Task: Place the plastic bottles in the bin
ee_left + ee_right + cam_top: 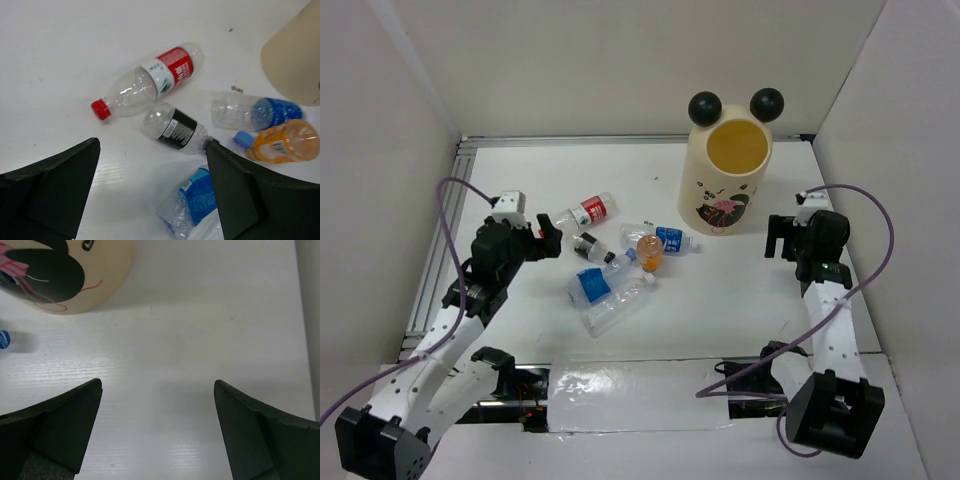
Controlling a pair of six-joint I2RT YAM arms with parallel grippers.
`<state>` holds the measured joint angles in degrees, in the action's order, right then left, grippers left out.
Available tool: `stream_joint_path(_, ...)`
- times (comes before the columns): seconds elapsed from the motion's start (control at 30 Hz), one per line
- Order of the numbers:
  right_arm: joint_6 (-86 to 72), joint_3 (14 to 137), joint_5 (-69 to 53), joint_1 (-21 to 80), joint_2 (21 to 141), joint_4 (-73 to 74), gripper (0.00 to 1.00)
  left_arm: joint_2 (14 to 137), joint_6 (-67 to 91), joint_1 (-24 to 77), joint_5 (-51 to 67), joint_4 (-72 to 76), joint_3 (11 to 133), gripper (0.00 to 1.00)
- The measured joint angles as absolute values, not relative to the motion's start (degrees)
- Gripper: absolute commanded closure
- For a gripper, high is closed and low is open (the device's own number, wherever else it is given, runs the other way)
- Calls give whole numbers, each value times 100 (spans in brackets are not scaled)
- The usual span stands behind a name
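Observation:
Several small clear bottles lie in the middle of the table. A red-label bottle (587, 212) (150, 80) lies furthest back. A black-label bottle (592, 247) (176, 129), a blue-label bottle (665, 238) (260, 112), an orange bottle (650, 252) (285, 142), a crushed blue-label bottle (590, 285) (197, 202) and a plain clear bottle (620, 303) lie near it. The cream bin (725, 170) with black ball ears stands upright at the back right. My left gripper (548, 238) (152, 150) is open and empty, left of the bottles. My right gripper (778, 238) (157, 385) is open and empty, right of the bin (65, 275).
White walls close the table on the left, back and right. An aluminium rail (438, 250) runs along the left edge. A clear plastic sheet (640, 395) lies at the near edge between the arm bases.

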<state>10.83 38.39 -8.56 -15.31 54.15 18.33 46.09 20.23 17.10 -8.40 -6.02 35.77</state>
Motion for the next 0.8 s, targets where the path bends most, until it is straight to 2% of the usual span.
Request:
stream_joint_path(0.1, 1363, 3920, -1135, -1566, 5050, 1944, 0, 4331, 2169, 1651, -661, -657, 3795, 0)
stream_joint_path(0.13, 1540, 3959, -1339, -1564, 4980, 1994, 7, 4305, 2193, 1647, -602, -679, 3846, 0)
stream_joint_path(0.23, 2093, 4003, -2333, -1564, 4901, 2134, 42, 4289, 2283, 1592, -414, -788, 3911, 0)
stream_joint_path(0.33, 2471, 4007, -3575, -1500, 4934, 2324, 51, 4316, 2370, 1479, -198, -1017, 3911, 0)
stream_joint_path(0.4, 2545, 4007, -4289, -1310, 5009, 2349, 46, 4324, 2443, 1417, 3, -1090, 3909, 0)
stream_joint_path(0.43, 2502, 4007, -4464, -1116, 5048, 2320, 38, 4327, 2471, 1396, 99, -1094, 3900, 0)
stream_joint_path(0.47, 2449, 4005, -4510, -775, 5098, 2276, 32, 4329, 2523, 1389, 191, -1103, 3898, 0)
stream_joint_path(0.5, 2353, 3994, -4558, -331, 5148, 2161, 21, 4329, 2563, 1389, 261, -1109, 3894, 0)
stream_joint_path(0.63, 2073, 3802, -4379, 1503, 5334, 1525, 1, 4274, 2703, 1393, 458, -1111, 3736, 0)
stream_joint_path(0.8, 1903, 3664, -3736, 2497, 6045, 617, 0, 4077, 2764, 1404, 552, -1205, 3535, 0)
